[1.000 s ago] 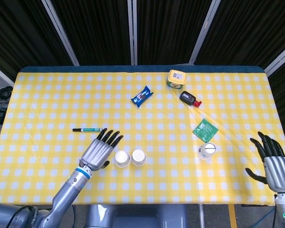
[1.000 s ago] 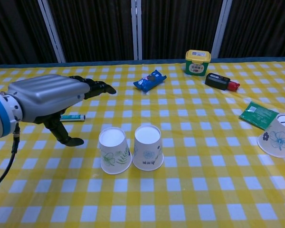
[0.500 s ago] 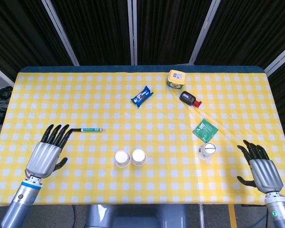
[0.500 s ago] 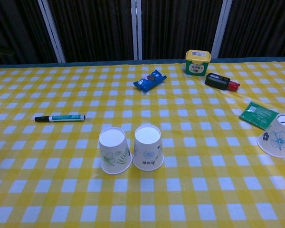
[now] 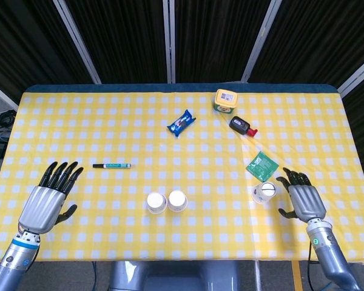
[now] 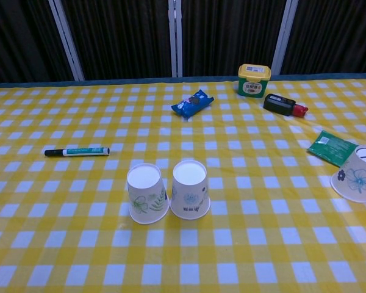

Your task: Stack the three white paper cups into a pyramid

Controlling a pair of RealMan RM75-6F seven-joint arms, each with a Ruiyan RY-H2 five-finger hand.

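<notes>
**Two cups side by side, third cup apart at the right**

Two white paper cups are seen standing upside down near the front middle of the table (image 5: 24, 121), base up and rim on the cloth, their long axes upright. The left cup (image 6: 147, 193) and the middle cup (image 6: 190, 189) are placed just beside each other, their rims touching or nearly so; which cannot be told. A leaf print is shown on the left cup and a flower print on the middle cup.

The third cup (image 6: 356, 174) is found well apart to the right, also base up, and is seen slightly tilted in the chest view. It is partly cut by the frame edge there. A blue flower is printed on its side. Just behind it a green packet (image 6: 332, 147) lies flat.

The right hand (image 5: 304, 199) is held just beside the third cup, fingers spread and pointing away from the robot, with nothing gripped. Whether the cup is touched cannot be told. The left hand (image 5: 47, 198) is held at the table's left front, fingers apart and extended, and nothing is held in it. Neither hand is shown in the chest view.

A marker (image 6: 77, 151) lies behind and to the left of the two cups, its long axis running left to right.
</notes>
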